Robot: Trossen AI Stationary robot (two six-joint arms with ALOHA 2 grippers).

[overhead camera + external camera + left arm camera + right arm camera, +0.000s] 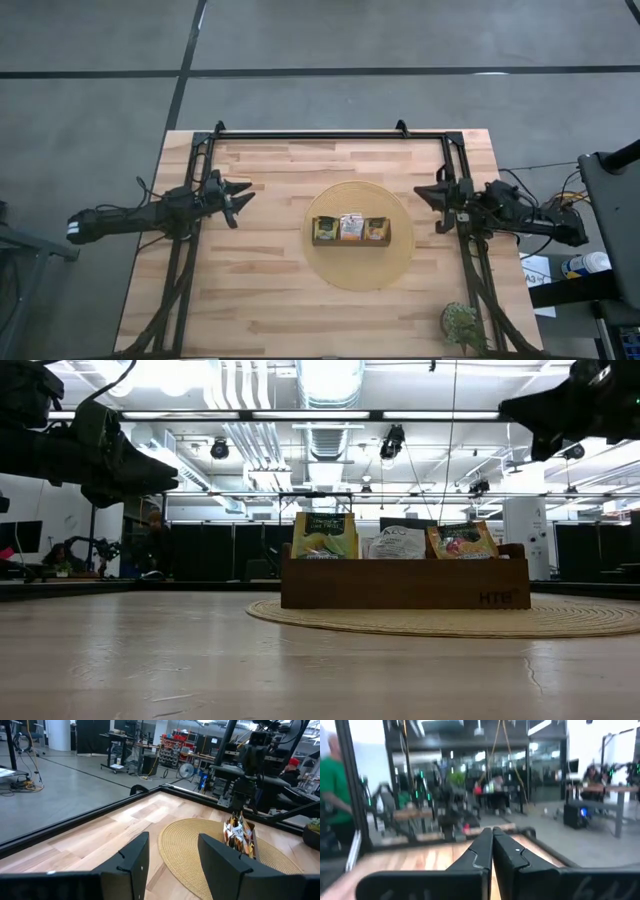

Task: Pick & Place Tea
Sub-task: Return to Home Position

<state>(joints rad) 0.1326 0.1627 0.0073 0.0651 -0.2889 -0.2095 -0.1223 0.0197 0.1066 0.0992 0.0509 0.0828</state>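
Tea packets (350,227) stand upright in a brown wooden tray (350,241) that rests on a round woven mat (358,235) at the table's middle. In the low view a yellow-green packet (324,536), a white one (397,543) and an orange one (462,540) stick up above the tray's wall (405,584). My left gripper (243,194) hovers open at the table's left, pointing level toward the mat. My right gripper (425,193) hovers shut at the table's right, well clear of the tray, with nothing in it.
A black frame (330,135) runs along the table's far edge and down both sides. A small green plant (460,322) stands at the near right corner. Bare wood lies left of the mat and along the near edge.
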